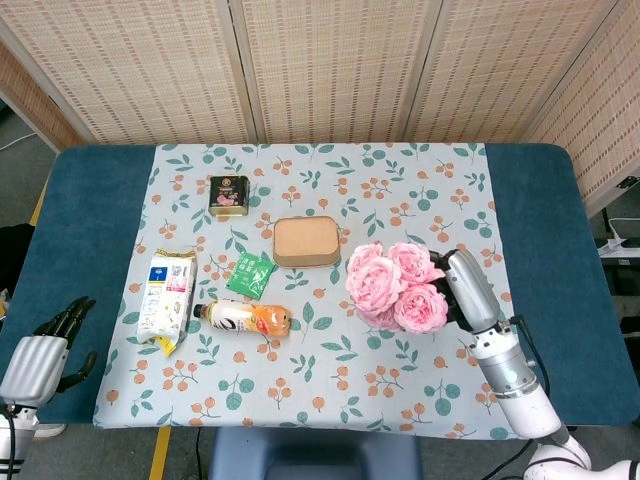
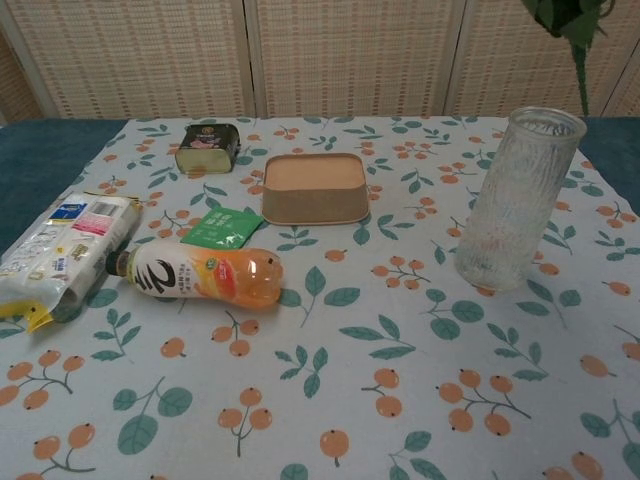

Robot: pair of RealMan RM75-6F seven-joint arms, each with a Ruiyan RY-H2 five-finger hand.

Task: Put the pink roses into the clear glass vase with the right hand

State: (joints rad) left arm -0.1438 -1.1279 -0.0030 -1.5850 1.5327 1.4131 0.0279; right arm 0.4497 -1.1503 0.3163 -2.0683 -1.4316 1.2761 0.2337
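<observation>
Your right hand point(image 1: 468, 288) is raised over the floral tablecloth point(image 1: 420, 390), holding the pink roses point(image 1: 395, 285). The blooms sit at the hand's fingertip end, on the side toward the tan box point(image 1: 306, 241). The fingers themselves are hidden behind the flowers and leaves in the head view, so you can't tell exactly how they wrap the stems, only that the bunch hangs off that hand clear of the cloth.

In the head view the roses cover the clear glass vase completely. In the chest view the clear glass vase point(image 2: 518, 199) stands upright on the cloth, right of the tan box point(image 2: 313, 187), with nothing inside it. Green leaves and a thin stem point(image 2: 580, 70) hang down just above its rim, at the right edge of the opening. Whether the stem touches the rim is unclear.

Your left hand point(image 1: 40, 355) rests low, off the cloth's corner on the side far from the tan box, fingers loosely curled and apart, holding nothing.

Relative to the tan box: green sachet point(image 1: 251, 274) just beside it, toward the robot. Orange drink bottle point(image 1: 245, 319) lies on its side beyond the sachet. Snack bag point(image 1: 166, 298) lies past the bottle's cap end. Small dark tin point(image 1: 229, 195) sits up and left of the box, apart from it.
</observation>
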